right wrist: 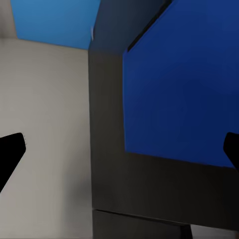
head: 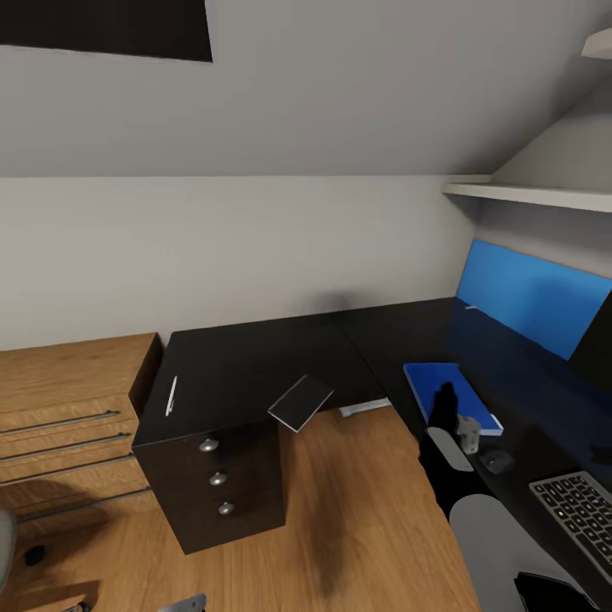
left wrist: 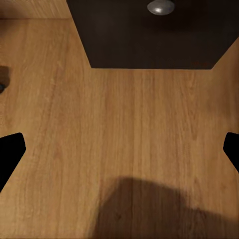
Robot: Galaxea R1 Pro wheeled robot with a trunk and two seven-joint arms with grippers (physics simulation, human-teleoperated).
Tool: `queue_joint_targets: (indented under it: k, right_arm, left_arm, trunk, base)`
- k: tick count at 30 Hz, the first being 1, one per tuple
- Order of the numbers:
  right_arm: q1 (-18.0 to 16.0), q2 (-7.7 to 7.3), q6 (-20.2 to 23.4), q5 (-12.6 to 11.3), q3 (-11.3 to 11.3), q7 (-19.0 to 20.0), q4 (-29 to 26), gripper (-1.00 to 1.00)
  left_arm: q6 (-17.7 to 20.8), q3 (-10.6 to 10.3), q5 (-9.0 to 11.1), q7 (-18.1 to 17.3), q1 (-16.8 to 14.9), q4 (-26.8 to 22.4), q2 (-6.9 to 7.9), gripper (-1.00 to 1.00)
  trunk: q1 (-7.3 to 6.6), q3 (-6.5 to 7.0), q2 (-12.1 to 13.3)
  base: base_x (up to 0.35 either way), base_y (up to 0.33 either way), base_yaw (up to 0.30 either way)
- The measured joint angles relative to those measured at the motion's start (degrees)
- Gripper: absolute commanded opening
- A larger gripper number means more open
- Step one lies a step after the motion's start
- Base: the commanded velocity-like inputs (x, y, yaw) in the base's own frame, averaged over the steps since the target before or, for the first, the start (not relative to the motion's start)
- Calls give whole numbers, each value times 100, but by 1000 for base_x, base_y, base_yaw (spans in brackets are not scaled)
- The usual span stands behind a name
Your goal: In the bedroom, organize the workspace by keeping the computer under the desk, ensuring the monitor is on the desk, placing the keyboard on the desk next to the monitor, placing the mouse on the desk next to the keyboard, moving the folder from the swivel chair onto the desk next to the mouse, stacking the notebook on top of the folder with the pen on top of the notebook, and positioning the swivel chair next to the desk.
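The blue folder (head: 455, 393) lies flat on the right wing of the black desk (head: 246, 365). My right gripper (head: 444, 398) hovers just over the folder's near left part, open; its wrist view looks down on the folder (right wrist: 174, 89) between spread fingertips (right wrist: 11, 149). The grey notebook (head: 300, 402) overhangs the desk's front edge by the inner corner. A thin white pen (head: 170, 395) rests on the desk's left end. The mouse (head: 496, 461) and keyboard (head: 582, 510) lie nearer me, with the monitor's dark edge (head: 593, 348) at the far right. My left gripper (left wrist: 119, 149) is open above wood floor.
A black drawer unit (head: 223, 484) with round silver knobs stands under the desk's left end, beside a low light-wood cabinet (head: 68, 408). A grey chair part (head: 5, 535) and a castor (head: 34, 556) show at the left edge. A blue wall panel (head: 531, 297) backs the desk, under a shelf (head: 544, 195).
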Motion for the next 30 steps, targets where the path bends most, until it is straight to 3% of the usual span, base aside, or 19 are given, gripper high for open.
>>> queue_joint_targets:
  k: [10, 19, 20, 21, 26, 29, 30]
  right_arm:
    - [2, 122, 2, 84, 14, 239, 1, 100]
    - [1, 176, 5, 87, 288, 248, 23, 100]
    - [1, 180, 12, 85, 326, 247, 29, 100]
    - [1, 185, 39, 81, 507, 227, 39, 100]
    - [1, 196, 53, 63, 816, 206, 134, 100]
    - [1, 272, 63, 67, 889, 202, 269, 100]
    - [1, 374, 67, 67, 933, 203, 331, 100]
  left_arm:
    - [-8, 10, 0, 2, 0, -2, 0, 100]
    - [-14, 11, 1, 8, -1, -2, 0, 100]
    - [-15, 11, 1, 8, -1, -2, 0, 100]
    - [-23, 16, 1, -1, -1, -4, 4, 100]
    - [-30, 29, 20, -11, 0, -31, 9, 100]
    - [-33, 59, 34, -18, 1, -61, 9, 100]
    - [-35, 92, 40, -21, 0, -80, 10, 100]
  trunk:
    - [0, 0, 0]
    - [0, 0, 0]
    - [0, 0, 0]
    - [0, 2, 0]
    - [0, 18, 0]
    - [0, 30, 0]
    - [0, 34, 0]
  base:
    - [0, 0, 0]
    - [0, 0, 29]
    - [0, 0, 99]
    - [0, 0, 101]
    - [0, 0, 117]
    - [0, 0, 128]
    - [0, 0, 132]
